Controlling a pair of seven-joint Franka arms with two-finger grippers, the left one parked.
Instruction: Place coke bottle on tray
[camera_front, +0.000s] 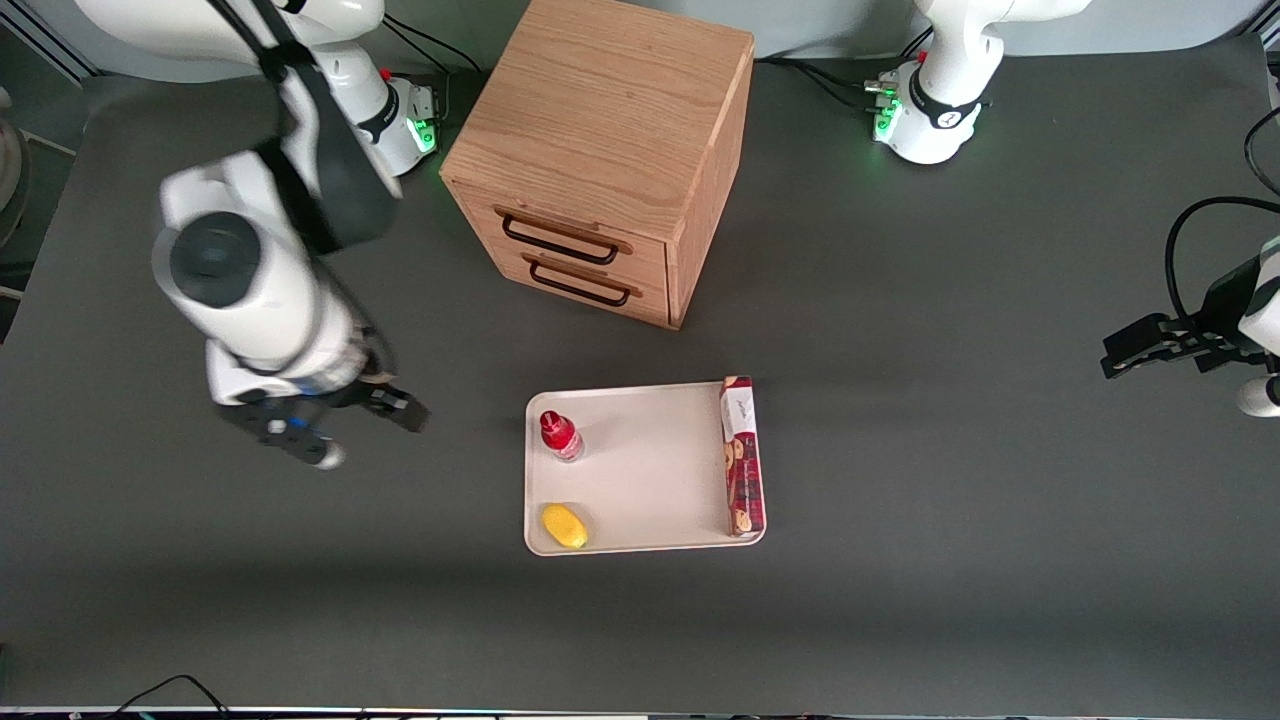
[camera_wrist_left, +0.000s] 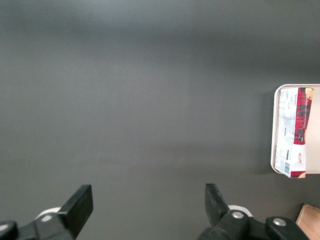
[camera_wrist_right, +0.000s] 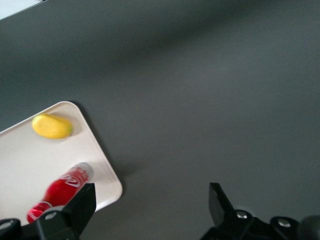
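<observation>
Three things sit on the tray (camera_front: 650, 470): the bottle (camera_front: 560, 435), a yellow fruit (camera_front: 564, 526) and a cookie box (camera_front: 742, 456). You can see the bottle standing upright near the tray edge that faces the working arm's end of the table, by the corner nearer the cabinet (camera_front: 600, 160); the fruit lies at the same edge, by the corner nearest the front camera, and the box lies along the edge toward the parked arm's end. The gripper (camera_front: 335, 430) hangs over bare table, apart from the tray on the working arm's side, jaws spread wide and holding nothing; the wrist view shows both fingers (camera_wrist_right: 75, 210) parted with empty mat between them, the bottle (camera_wrist_right: 62, 190) and fruit (camera_wrist_right: 51, 126) on the tray (camera_wrist_right: 95, 165) off to one side. Judged from this, the placing looks done: bottle on the tray, released, not touched by the arm. You are in the retreat step. What the next move calls for is only clearing the arm upward and away without swinging back across the tray edge, since a brush there could tip the slim bottle.
</observation>
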